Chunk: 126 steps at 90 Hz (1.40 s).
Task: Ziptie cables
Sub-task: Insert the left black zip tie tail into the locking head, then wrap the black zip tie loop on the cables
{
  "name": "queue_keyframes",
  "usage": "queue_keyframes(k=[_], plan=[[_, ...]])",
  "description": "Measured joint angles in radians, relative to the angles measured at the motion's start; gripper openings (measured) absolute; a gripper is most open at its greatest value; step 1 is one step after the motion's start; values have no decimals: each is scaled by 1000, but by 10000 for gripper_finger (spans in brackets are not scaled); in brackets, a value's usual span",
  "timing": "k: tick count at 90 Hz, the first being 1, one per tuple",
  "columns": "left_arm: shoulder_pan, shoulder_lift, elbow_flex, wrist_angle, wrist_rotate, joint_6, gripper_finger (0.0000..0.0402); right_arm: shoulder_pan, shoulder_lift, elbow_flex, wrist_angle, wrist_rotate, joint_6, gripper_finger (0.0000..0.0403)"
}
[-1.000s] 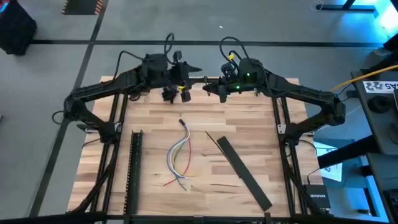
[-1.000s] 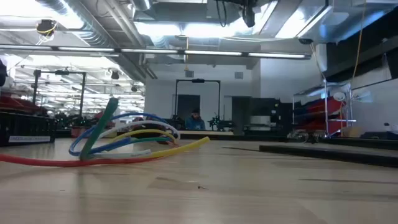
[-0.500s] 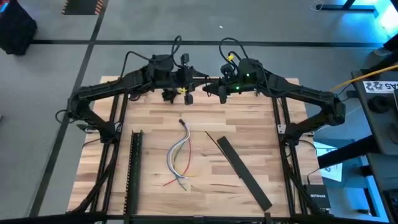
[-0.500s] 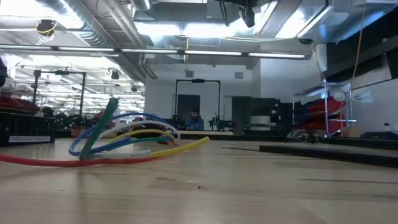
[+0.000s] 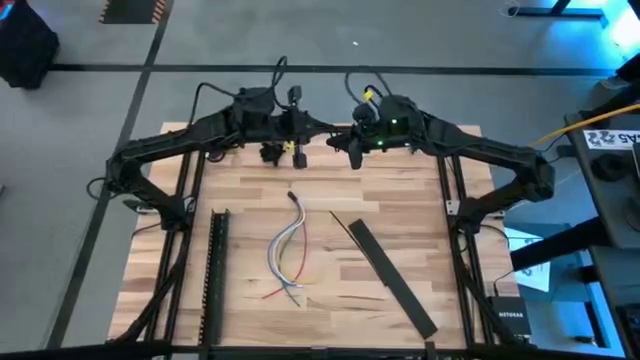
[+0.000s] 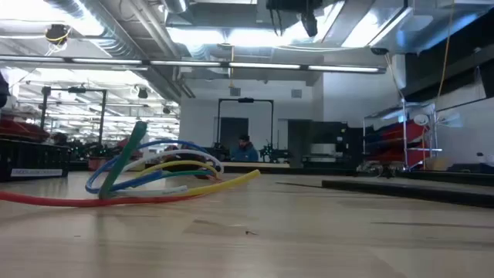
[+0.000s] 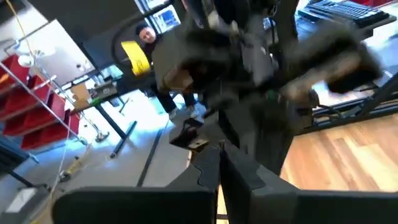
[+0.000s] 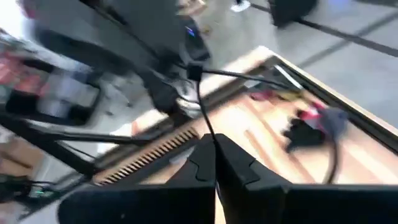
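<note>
Left gripper (image 5: 297, 152) and right gripper (image 5: 352, 150) are hovering tip to tip over the table's (image 5: 400, 190) far edge, fingers pressed together, each pinching what is seemingly a thin dark strip, too blurred to confirm. The cables (image 5: 289, 250) are lying loose mid-table, well apart from both.

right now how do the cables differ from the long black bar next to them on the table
The cables are thin, curved and multicoloured; the black bar is flat, straight and one dark colour. The cables fan out loosely in separate strands, while the bar is one rigid piece lying diagonally. Both rest untouched on the wooden table.
</note>
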Motion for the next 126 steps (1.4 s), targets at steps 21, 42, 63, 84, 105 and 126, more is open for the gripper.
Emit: queue_keyframes(k=[21, 42, 63, 84, 105, 126], plan=[[6, -58, 5, -82, -12, -15, 0, -2, 61, -3, -87, 46, -25, 0], [6, -99, 5, -133, -47, -23, 0, -2, 86, -2, -167, 105, -47, 0], [6, -109, 7, -160, -49, -11, 0, 12, 87, -5, -82, 75, -46, 4], [-2, -107, 7, -240, -49, -31, 0, 3, 57, 78, -183, -40, -96, 81], [-20, -108, 7, -384, -49, -88, 0, 4, 10, 261, -627, -33, -260, 174], [-62, -107, -71, -544, -49, -201, 0, 27, -9, 36, -499, -32, -289, 193]])
